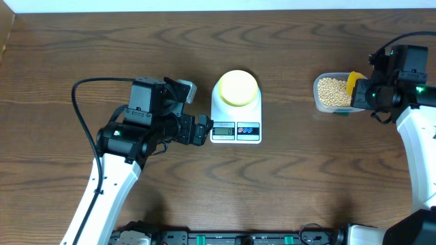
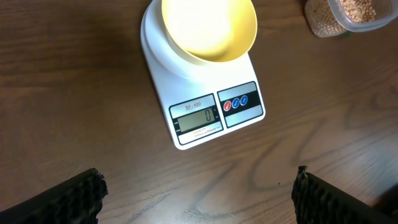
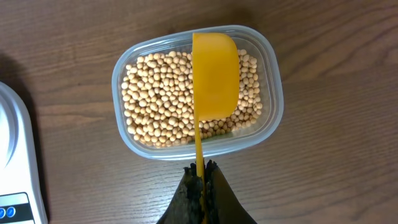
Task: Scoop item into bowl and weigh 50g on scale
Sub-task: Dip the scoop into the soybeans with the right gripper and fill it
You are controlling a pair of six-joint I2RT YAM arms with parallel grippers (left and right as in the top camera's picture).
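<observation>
The pale yellow bowl (image 1: 237,88) sits empty on the white scale (image 1: 236,129), whose display (image 2: 198,117) reads 0; the bowl also shows in the left wrist view (image 2: 209,28). The tan beans (image 3: 160,99) fill a clear plastic tub (image 1: 332,93) at the right. My right gripper (image 3: 201,169) is shut on the handle of a yellow scoop (image 3: 215,76), held over the beans in the tub (image 3: 269,118). My left gripper (image 2: 198,193) is open and empty, just left of the scale in the overhead view (image 1: 202,130).
The scale's red and blue buttons (image 2: 240,102) face the front. The tub also shows at the top right of the left wrist view (image 2: 348,15). The scale's edge appears at the left of the right wrist view (image 3: 15,168).
</observation>
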